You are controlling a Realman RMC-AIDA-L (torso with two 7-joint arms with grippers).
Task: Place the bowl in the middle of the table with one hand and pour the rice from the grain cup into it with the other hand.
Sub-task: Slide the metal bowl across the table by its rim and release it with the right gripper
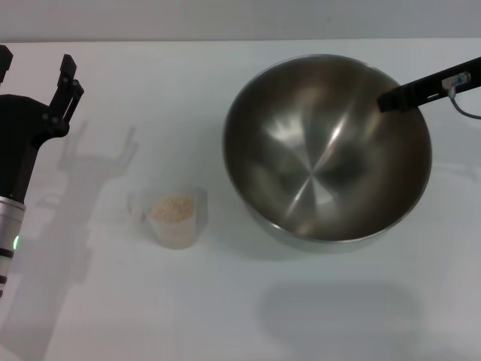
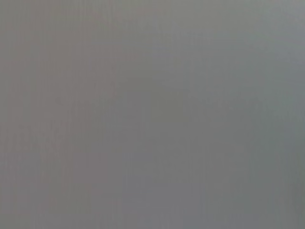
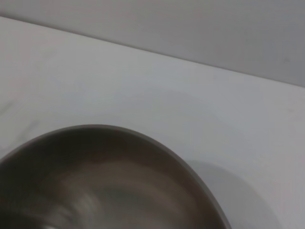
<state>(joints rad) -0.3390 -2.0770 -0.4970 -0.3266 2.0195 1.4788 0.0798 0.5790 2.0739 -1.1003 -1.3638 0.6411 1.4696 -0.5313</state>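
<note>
The steel bowl (image 1: 316,158) is at the right of the head view, tilted and held above the white table (image 1: 240,316), with its shadow lying apart in front of it. My right gripper (image 1: 402,96) grips its far right rim; one black finger (image 1: 421,86) lies inside the bowl and the other is hidden behind the wall. The right wrist view shows the bowl's rim (image 3: 119,130). The clear grain cup (image 1: 177,218) stands on the table left of the bowl, with rice (image 1: 172,206) in it. My left gripper (image 1: 35,66) is open and empty at the far left, well away from the cup.
The table's far edge (image 1: 150,41) meets a grey wall. The left wrist view shows only a plain grey surface.
</note>
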